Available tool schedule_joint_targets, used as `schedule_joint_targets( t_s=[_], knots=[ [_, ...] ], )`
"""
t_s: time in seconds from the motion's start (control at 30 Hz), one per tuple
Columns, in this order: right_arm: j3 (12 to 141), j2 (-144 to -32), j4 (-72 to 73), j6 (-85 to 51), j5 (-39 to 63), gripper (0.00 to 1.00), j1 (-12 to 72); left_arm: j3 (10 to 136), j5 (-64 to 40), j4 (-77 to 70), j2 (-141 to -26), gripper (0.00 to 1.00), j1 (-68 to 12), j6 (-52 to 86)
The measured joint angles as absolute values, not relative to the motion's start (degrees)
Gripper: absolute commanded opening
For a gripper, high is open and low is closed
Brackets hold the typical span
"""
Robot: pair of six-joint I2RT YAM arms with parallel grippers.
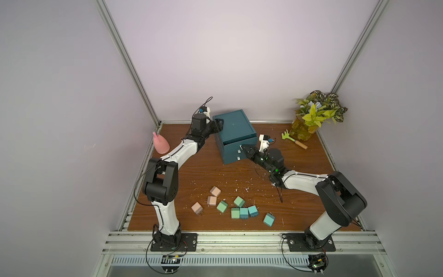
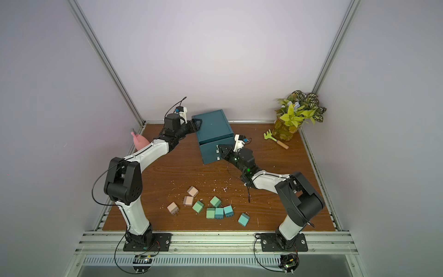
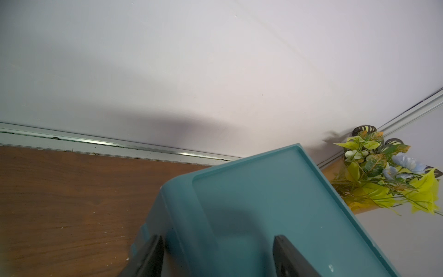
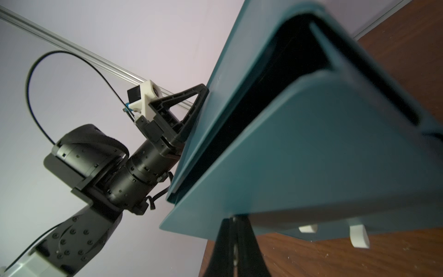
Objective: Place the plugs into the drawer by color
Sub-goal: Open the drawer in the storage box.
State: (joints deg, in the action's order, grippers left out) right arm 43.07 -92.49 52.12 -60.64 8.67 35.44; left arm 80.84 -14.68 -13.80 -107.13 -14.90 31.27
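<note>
Drawer point(image 1: 231, 146) part-open: right gripper point(image 1: 244, 148) pinched on its tab point(image 1: 240, 147).
Left gripper point(image 1: 219, 125) spread around the cabinet's point(image 1: 236, 127) rear corner; next, probably a longer pull before plugs point(image 1: 235, 213) go in.

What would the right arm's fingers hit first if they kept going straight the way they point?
The top drawer of the cabinet. The right fingers are pinched shut at its front, apparently on its hidden handle, so they would likely push it.

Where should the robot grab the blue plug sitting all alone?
Probably from above, pinching the lone blue plug across its flat side faces. It lies apart from the rest, so both sides are free. Avoid the thin prongs.
</note>
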Motion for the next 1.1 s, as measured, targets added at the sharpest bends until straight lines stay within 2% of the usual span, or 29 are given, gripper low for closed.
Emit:
schedule_joint_targets(
  t_s=[0.5,0.6,0.83,1.0,1.1],
  knots=[
    [33.8,-78.5,43.5,-55.3,2.8,0.01,41.2,79.9,-14.3,-15.3,-107.0,0.69,-14.8,31.2],
    [33.5,-77.5,42.4,-54.2,2.6,0.08,41.6,79.9,-14.3,-15.4,-107.0,0.7,-14.8,31.1],
    [33.2,-75.2,37.5,-48.9,5.0,0.42,42.4,79.9,-13.9,-14.0,-106.3,0.74,-14.8,30.6],
    [33.2,-70.0,30.1,-38.6,6.6,0.5,43.6,79.3,-14.2,-9.1,-102.3,0.79,-14.7,30.0],
    [33.2,-68.9,26.7,-31.8,6.2,0.5,45.6,77.0,-14.5,-8.6,-97.5,0.83,-14.7,30.0]
  ],
)
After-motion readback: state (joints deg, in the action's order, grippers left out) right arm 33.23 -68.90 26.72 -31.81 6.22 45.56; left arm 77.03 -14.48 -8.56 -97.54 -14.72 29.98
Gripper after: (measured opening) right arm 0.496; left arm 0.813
